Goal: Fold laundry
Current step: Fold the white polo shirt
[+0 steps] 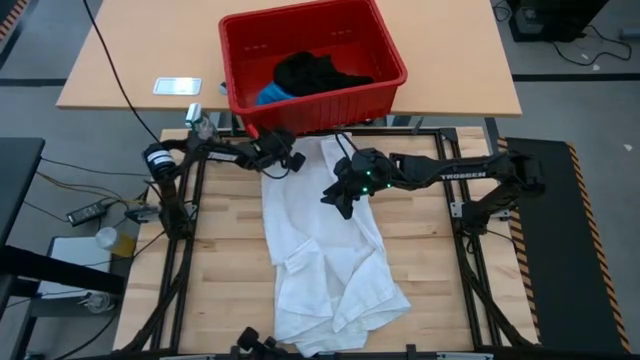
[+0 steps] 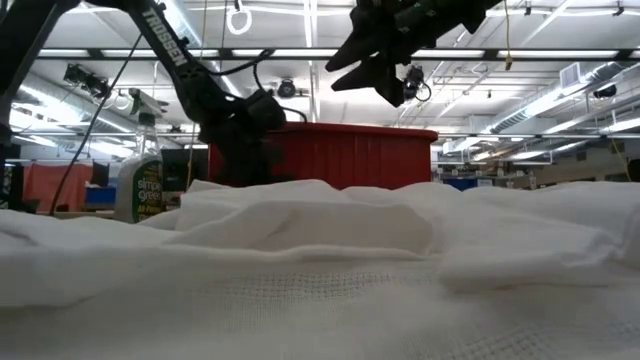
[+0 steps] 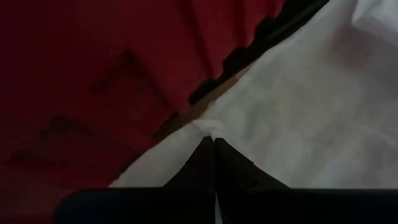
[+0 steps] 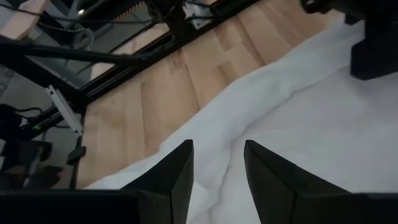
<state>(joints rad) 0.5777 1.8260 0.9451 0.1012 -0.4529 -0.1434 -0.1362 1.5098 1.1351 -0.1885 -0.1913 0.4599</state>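
You have a red plastic basket (image 1: pixel 372 70) standing at the far edge of the wooden tabletop (image 1: pixel 225 255), half resting on the lighter desk (image 1: pixel 130 60) behind it. A small white card (image 1: pixel 177 86) lies on that desk, left of the basket. In the low view you see a green spray bottle (image 2: pixel 138 185) at the left.
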